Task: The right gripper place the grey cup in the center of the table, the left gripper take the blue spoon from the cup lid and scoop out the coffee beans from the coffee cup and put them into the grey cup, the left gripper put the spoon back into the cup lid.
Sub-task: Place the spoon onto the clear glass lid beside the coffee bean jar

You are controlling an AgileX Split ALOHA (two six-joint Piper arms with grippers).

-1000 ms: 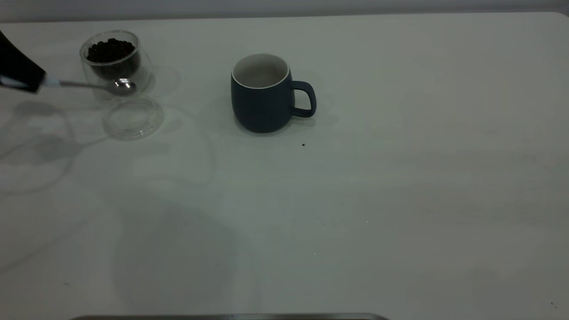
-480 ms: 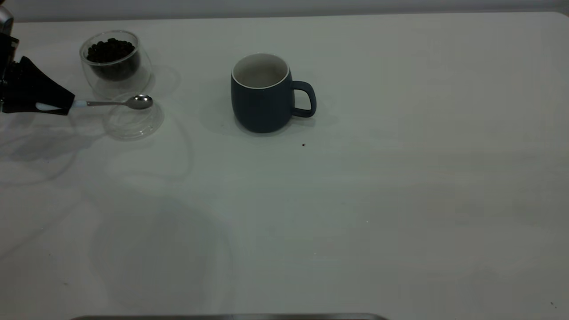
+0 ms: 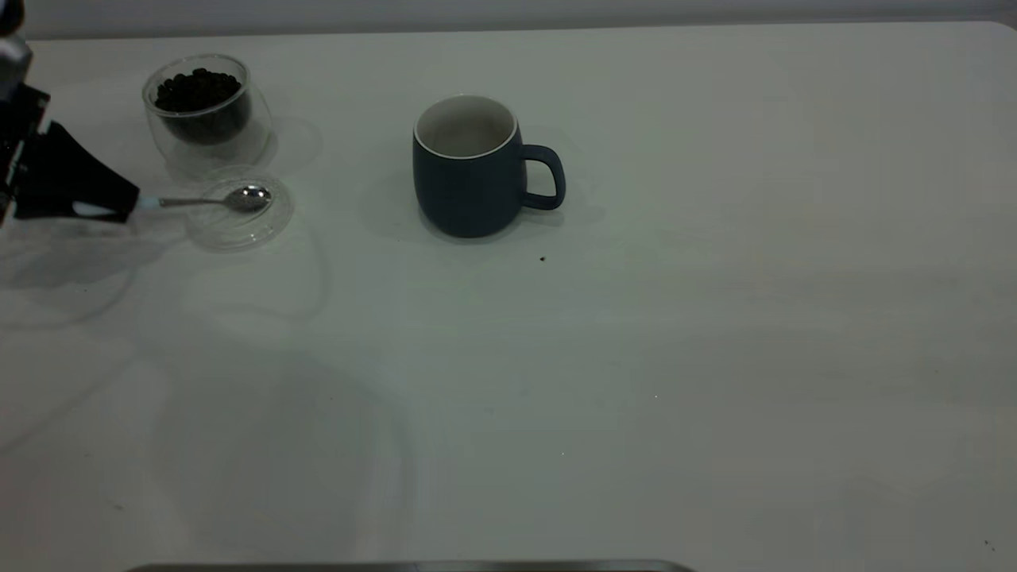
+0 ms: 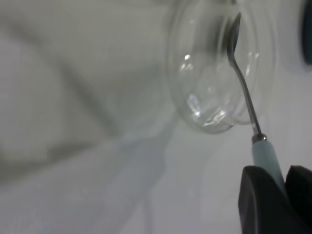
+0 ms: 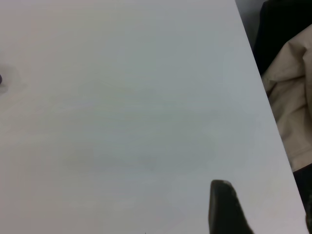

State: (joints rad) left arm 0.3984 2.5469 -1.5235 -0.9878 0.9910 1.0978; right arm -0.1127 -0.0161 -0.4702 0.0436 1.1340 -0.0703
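Note:
My left gripper (image 3: 119,208) at the table's far left is shut on the pale handle of the blue spoon (image 3: 214,201). The spoon's empty metal bowl lies over the clear cup lid (image 3: 238,230), low on it or touching it. The left wrist view shows my gripper (image 4: 280,178), the spoon (image 4: 243,87) and the lid (image 4: 204,97). The coffee cup (image 3: 203,119) stands just behind the lid with coffee beans (image 3: 197,89) heaped in it. The grey cup (image 3: 469,175) stands upright mid-table, handle to the right. My right gripper (image 5: 265,187) is open and empty over bare table, outside the exterior view.
A single dark speck like a stray bean (image 3: 543,258) lies in front of the grey cup. The white table (image 3: 636,357) stretches bare to the right and front. Beige and dark cloth (image 5: 292,97) hangs beyond the table edge in the right wrist view.
My left gripper has come further into view and lower, carrying the spoon from in front of the coffee cup down onto the lid. The cups have not moved.

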